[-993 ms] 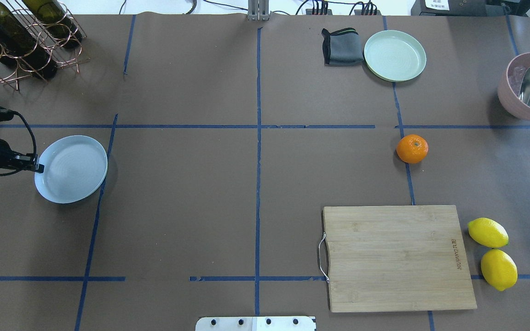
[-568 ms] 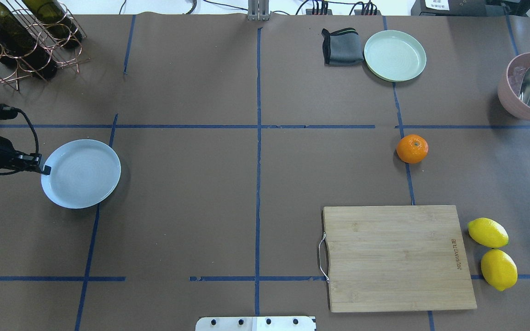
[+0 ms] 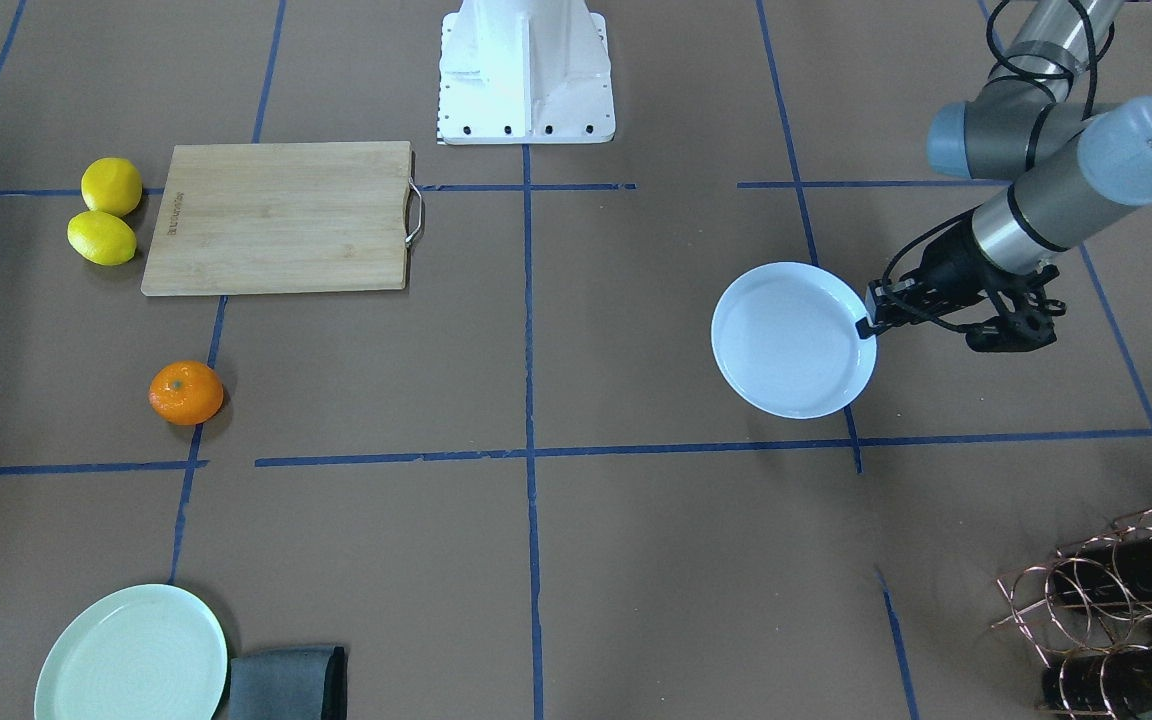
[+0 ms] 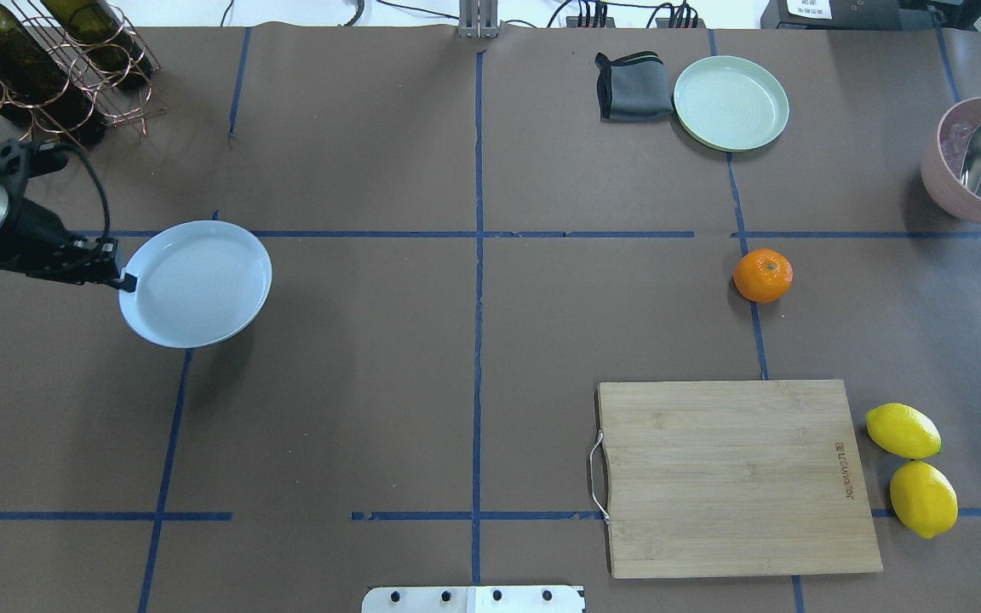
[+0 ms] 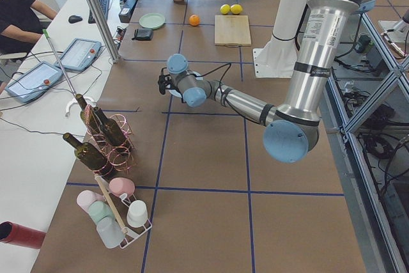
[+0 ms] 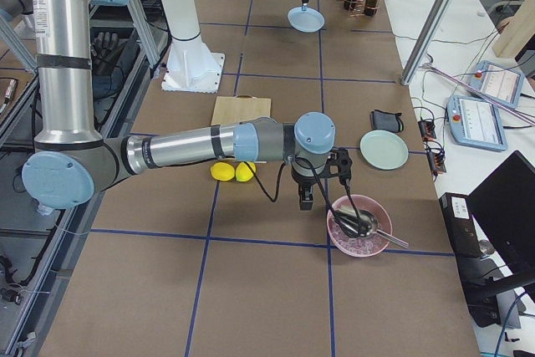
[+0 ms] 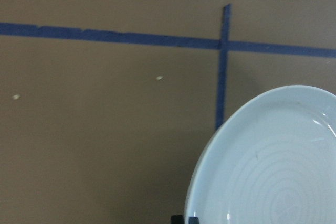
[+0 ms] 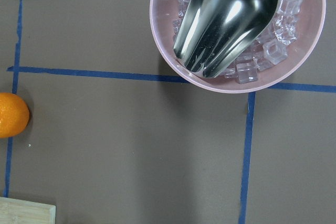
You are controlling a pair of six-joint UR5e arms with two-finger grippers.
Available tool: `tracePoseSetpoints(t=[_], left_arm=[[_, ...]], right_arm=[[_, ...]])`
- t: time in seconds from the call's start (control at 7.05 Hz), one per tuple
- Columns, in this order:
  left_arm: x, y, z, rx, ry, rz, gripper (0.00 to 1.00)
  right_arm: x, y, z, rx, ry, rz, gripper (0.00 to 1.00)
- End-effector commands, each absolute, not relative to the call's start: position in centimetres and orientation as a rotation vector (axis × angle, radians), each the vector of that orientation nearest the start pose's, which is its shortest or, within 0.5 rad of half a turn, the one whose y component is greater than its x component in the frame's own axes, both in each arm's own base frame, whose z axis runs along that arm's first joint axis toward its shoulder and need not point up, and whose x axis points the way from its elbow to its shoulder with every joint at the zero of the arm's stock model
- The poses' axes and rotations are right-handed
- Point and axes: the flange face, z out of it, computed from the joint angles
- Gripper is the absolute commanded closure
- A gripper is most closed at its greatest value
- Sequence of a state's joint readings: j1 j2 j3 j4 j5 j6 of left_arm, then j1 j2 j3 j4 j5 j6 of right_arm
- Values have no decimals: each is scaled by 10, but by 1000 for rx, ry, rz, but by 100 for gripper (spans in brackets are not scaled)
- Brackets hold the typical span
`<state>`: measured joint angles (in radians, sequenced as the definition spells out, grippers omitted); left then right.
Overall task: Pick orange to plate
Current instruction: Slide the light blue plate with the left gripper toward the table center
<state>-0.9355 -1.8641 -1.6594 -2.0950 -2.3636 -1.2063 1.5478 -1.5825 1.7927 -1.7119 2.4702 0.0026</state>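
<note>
The orange rests on the brown table on a blue tape line, right of centre; it also shows at the left edge of the right wrist view. The pale bluish-white plate hangs above the table at the left, casting a shadow below it. My left gripper is shut on the plate's left rim, as the front view confirms for the gripper and the plate. My right gripper shows only in the exterior right view, near the pink bowl; it is open.
A mint-green plate and a grey cloth lie at the far right. A wooden cutting board and two lemons sit near right. A pink bowl with ice and a scoop is at the right edge. A bottle rack stands far left.
My left gripper has carried the plate to the right and farther from the robot. The orange has not moved.
</note>
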Motion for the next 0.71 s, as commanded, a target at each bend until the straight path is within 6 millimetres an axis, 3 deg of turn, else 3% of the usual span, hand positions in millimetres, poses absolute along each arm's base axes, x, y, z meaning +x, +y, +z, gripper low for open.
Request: tracePoseSetpoints(t=[0.0, 0.14, 0.28, 0.57], left_arm=[[431, -512, 297, -151, 1139, -280, 100], [480, -495, 282, -152, 1127, -315, 100], [503, -483, 279, -133, 1122, -325, 100], [536, -479, 278, -143, 1140, -373, 100]], right_arm=[[44, -484, 558, 60, -899, -55, 0], [43, -484, 557, 61, -899, -59, 0], [42, -485, 554, 75, -898, -68, 0], [39, -484, 546, 76, -902, -57, 0]])
